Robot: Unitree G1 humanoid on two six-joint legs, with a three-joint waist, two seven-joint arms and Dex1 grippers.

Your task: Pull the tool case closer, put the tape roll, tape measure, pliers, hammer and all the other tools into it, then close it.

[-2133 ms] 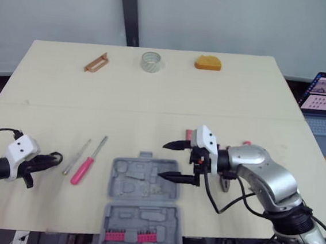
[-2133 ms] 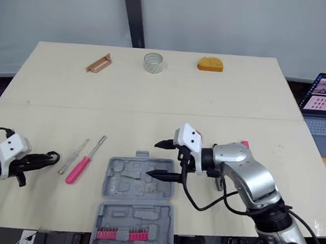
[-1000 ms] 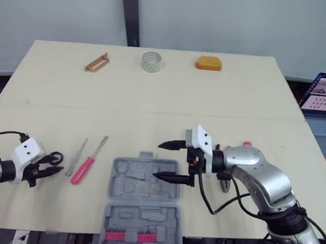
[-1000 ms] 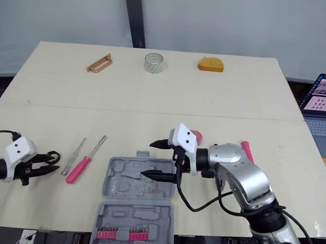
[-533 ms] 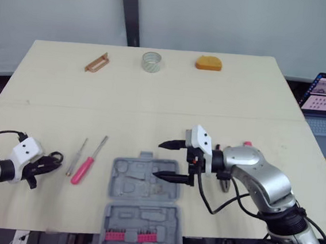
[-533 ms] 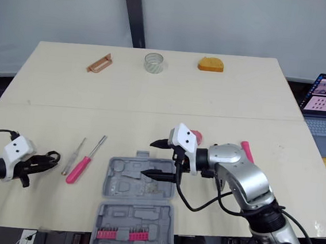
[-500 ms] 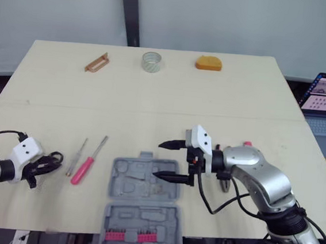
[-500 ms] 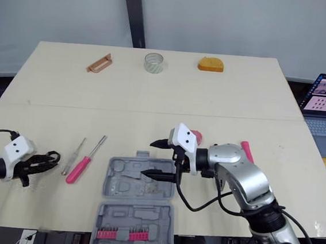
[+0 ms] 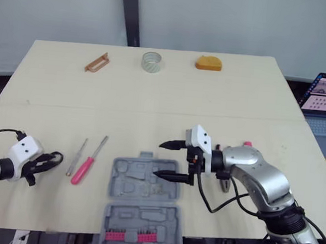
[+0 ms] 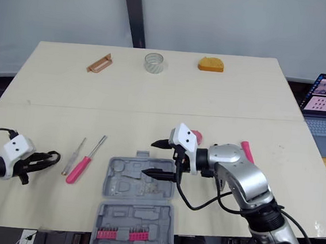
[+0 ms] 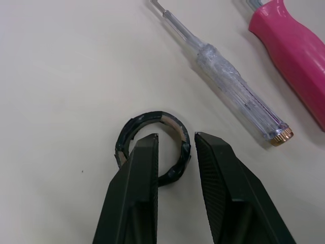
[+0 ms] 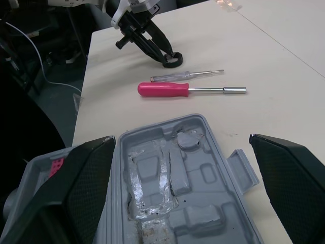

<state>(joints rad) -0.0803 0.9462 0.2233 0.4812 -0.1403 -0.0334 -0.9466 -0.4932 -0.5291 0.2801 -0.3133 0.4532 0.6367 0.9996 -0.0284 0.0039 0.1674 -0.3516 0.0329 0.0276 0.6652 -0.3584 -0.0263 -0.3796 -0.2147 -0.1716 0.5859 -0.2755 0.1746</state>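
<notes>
**A:** Where was the left pincer (image 11: pixel 176 140)?

**B:** Low over the small black tape ring (image 11: pixel 133 127), near the left edge of the surface (image 9: pixel 153 104). The ring lay just beside the clear-handled screwdriver (image 11: pixel 228 91) and well apart from the tool case (image 9: pixel 124 181). The jaws were slightly parted and held nothing. One finger sat over the ring's hole, the other outside its wall.

**A:** How should it have taken the ring?

**B:** I'd say settle lower, pinch the thin wall squarely, then lift straight up before swinging toward the case. A skewed pinch could let the ring twist out or knock the screwdriver.

**A:** And the right pincer (image 10: pixel 148 157)?

**B:** Spread wide and empty, above the right side of the open case.

**A:** What was the count?

**B:**
- One case.
- Two screwdrivers, the clear one and the pink-handled driver (image 9: pixel 87 164).
- Two rolls, the black ring and a clear tape roll (image 9: pixel 151 61) at the far edge.
- One orange bread-slice-shaped piece (image 9: pixel 208 63).
- One brown handle-shaped piece (image 9: pixel 96 62).
- One pink-tipped tool (image 10: pixel 246 148), partly hidden behind the right arm.
</notes>
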